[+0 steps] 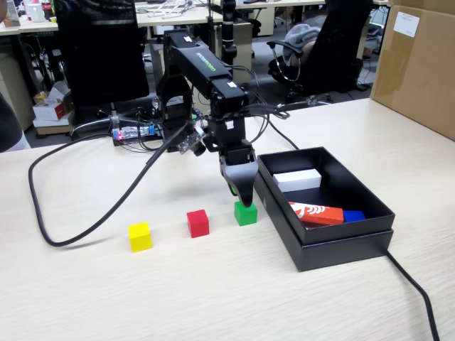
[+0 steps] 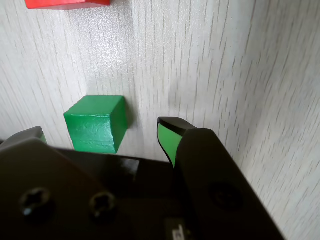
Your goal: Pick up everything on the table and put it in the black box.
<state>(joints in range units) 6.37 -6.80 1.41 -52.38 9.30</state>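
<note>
Three small cubes stand in a row on the table (image 1: pixel 213 298): a yellow cube (image 1: pixel 140 236) at the left, a red cube (image 1: pixel 197 222) in the middle and a green cube (image 1: pixel 245 213) at the right, close to the black box (image 1: pixel 334 245). My gripper (image 1: pixel 240 195) points down just above the green cube. In the wrist view the green cube (image 2: pixel 95 123) rests on the table between my two spread fingers (image 2: pixel 167 137), touching neither. The gripper (image 2: pixel 100 135) is open. An edge of the red cube (image 2: pixel 67 4) shows at the top.
Inside the black box lie a flat white block (image 1: pixel 298 179), a red-and-white printed box (image 1: pixel 316 213) and a blue piece (image 1: pixel 353 215). A big brown carton (image 1: pixel 419 64) stands at the right. Black cables (image 1: pixel 57 213) loop across the table's left and another cable (image 1: pixel 416 291) runs off at the front right.
</note>
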